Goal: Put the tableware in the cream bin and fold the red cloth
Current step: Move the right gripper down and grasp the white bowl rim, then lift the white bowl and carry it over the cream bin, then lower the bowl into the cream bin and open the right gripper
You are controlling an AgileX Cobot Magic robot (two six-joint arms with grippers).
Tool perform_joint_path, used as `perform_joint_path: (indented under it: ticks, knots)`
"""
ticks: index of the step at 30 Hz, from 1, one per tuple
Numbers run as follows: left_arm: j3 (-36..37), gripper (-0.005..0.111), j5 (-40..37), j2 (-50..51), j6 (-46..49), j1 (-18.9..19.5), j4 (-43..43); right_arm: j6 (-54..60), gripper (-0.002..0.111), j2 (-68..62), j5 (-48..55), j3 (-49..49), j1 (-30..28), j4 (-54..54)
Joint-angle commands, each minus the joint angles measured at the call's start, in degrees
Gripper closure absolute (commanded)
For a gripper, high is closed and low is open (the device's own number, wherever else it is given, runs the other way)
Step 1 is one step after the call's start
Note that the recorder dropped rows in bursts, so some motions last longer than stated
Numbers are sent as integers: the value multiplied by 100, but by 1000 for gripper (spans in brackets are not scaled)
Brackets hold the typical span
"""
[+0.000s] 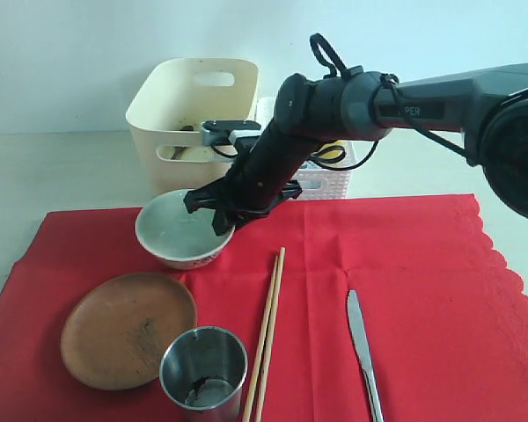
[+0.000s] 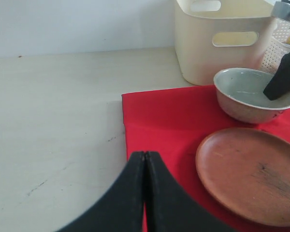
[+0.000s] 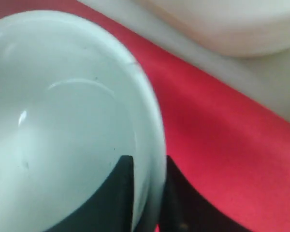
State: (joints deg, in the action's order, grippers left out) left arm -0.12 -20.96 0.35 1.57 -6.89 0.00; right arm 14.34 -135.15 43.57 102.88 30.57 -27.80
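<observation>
Now the right end effector (image 3: 146, 164) pinches the rim of the upright bowl (image 1: 172, 230) on the red cloth (image 1: 405, 264), before the cream bin (image 1: 158, 123). Chopsticks (image 1: 267, 330) and knife (image 1: 363, 347) lie lengthwise, near-to-far. The left end effector (image 2: 144, 159) is closed, empty.

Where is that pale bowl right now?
In the exterior view the pale bowl sits on the red cloth, left of centre, just in front of the cream bin, with the right gripper closed on its rim.

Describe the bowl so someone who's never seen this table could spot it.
Start at the red cloth; at its far edge, just before the tall cream bin, sits the bowl. It's pale with a red-patterned outside, the only dish with the right gripper pinching its rim.
</observation>
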Motion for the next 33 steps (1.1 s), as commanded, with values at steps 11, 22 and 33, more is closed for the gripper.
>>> perform_joint_path:
  ticks: [11, 22, 33]
  knots:
    - [12, 107, 60, -35, -22, 14, -31, 1036, 108, 1134, 500, 37, 10, -909]
    - [12, 107, 60, -35, -22, 14, -31, 2010, 108, 2111, -178, 37, 10, -1265]
    - [12, 107, 60, -35, -22, 14, -31, 346, 108, 1407, -3169, 37, 10, 843]
